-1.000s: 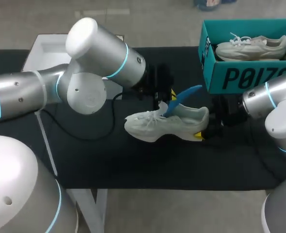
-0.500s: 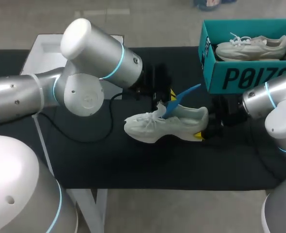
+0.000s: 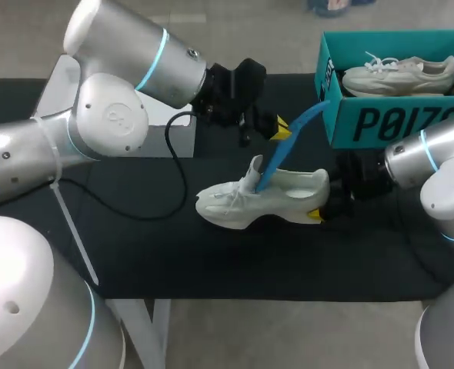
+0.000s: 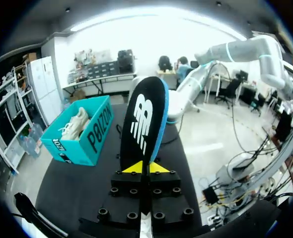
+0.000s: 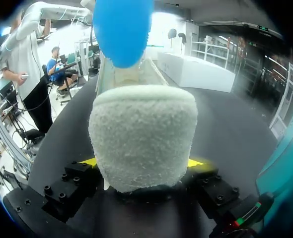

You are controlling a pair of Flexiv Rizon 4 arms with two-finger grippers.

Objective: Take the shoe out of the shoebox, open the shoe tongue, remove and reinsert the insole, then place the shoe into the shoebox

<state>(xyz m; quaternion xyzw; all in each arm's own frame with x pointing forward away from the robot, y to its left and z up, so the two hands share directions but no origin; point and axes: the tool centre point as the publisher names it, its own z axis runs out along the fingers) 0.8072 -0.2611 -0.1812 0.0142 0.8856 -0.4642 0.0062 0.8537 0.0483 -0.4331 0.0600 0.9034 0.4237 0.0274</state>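
Left claw (image 3: 280, 128): clamped on insole (image 3: 296, 141) (lower end in shoe (image 3: 235, 201)); draw it up smoothly.
Right claw (image 3: 318, 213): clamped on heel; brace firmly.

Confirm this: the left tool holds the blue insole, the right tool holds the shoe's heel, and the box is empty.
One thing is wrong: the box is not empty. The head view shows a second shoe lying in it. The rest stands: the left tool holds the blue insole, and the right tool holds the heel of the shoe.
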